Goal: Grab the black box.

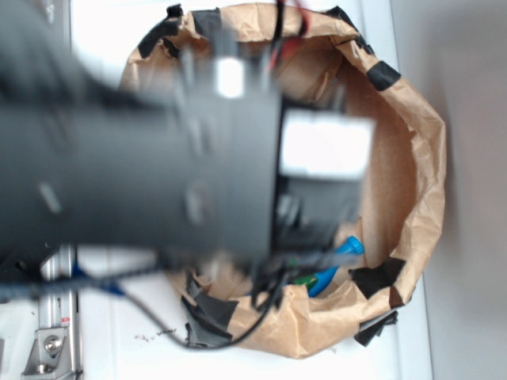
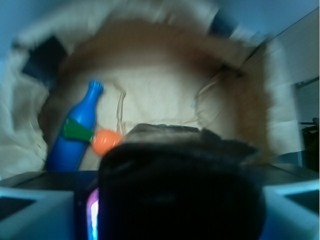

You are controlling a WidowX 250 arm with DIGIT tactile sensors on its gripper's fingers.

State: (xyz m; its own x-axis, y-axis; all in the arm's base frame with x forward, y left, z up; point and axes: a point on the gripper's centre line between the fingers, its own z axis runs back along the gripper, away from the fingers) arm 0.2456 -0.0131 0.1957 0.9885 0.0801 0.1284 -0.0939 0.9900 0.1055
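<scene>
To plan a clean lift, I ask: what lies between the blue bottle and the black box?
In the wrist view, a small orange object lies between the blue bottle and the black box, beside the bottle.

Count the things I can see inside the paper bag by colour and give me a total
Blue: 1, the bottle
Orange: 1, a small round object
Black: 1, the black box filling the bottom of the blurred wrist view, between the pale fingers
Total: 3. The arm hides much of the paper bag in the exterior view.
</scene>
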